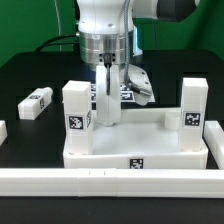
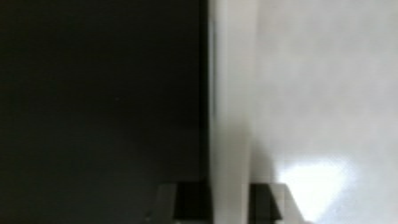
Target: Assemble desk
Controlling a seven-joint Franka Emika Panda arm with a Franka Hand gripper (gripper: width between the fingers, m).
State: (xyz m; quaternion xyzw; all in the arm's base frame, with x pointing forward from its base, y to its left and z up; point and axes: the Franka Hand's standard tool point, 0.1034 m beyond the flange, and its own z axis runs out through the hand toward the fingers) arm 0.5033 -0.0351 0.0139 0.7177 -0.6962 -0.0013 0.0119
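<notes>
Centrally, the end effector (image 1: 108,80) is clamped on the thin white rim of the desk tray (image 1: 130,150), which sits mid-tabletop (image 1: 30,65). Open room lies toward the exterior view's left, around a loose leg (image 1: 35,101). Only the blurred wrist view shows fingers (image 2: 185,200) flanking a white edge.

Exterior view fronts the desk (image 1: 110,150); wrist view hugs the rim.

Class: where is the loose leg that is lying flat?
At the exterior view's left, the loose leg lies on the black table, apart from the tabletop and its nearest upright leg.
</notes>
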